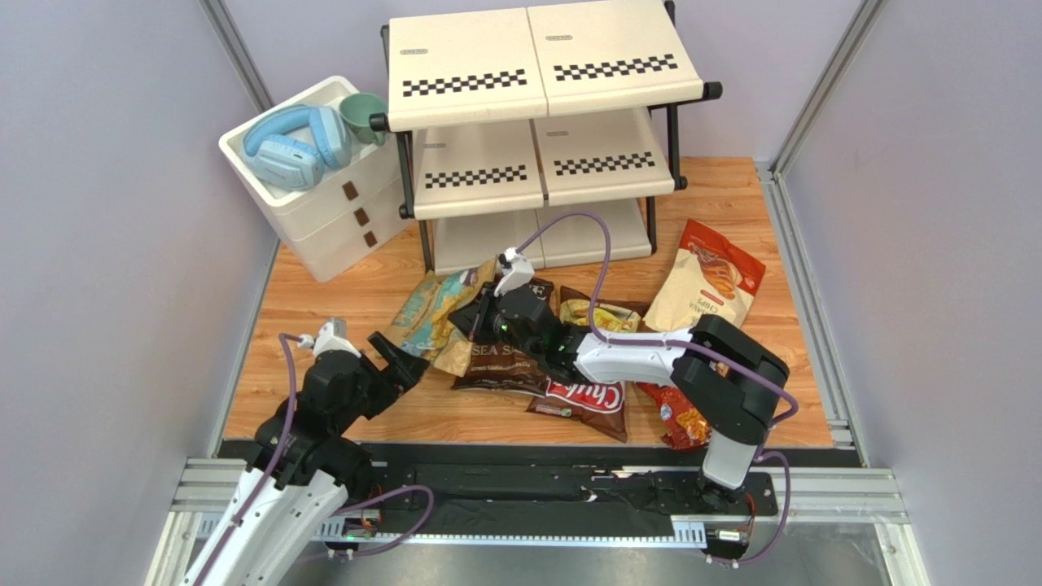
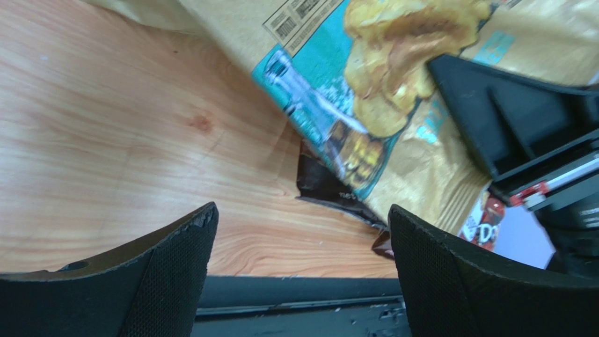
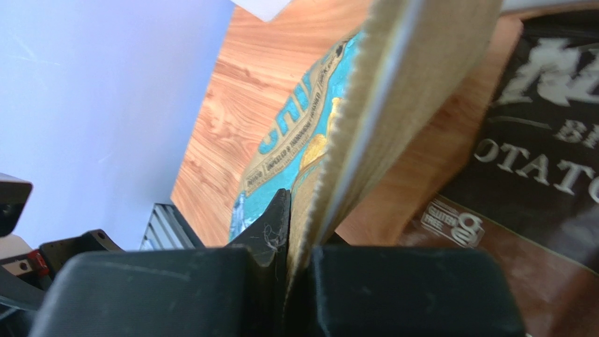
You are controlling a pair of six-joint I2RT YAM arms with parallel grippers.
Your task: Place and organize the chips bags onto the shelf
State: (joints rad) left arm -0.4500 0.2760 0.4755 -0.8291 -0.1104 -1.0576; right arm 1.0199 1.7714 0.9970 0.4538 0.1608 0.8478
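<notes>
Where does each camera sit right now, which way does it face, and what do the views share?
Top external: above and behind the robot, looking down at the table, shelf at the far end; left pincer and right pincer show.
Left wrist: behind the open left pincer, low over the wood, facing the tan-and-teal bag.
Right wrist: behind the right pincer, shut on that bag's edge; dark brown bag beside.
Shared: all three see the tan-and-teal bag.

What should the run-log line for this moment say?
right gripper: shut on tan-and-teal chips bag edge | left gripper: open, empty, low over wooden table | shelf: no bags seen
</notes>
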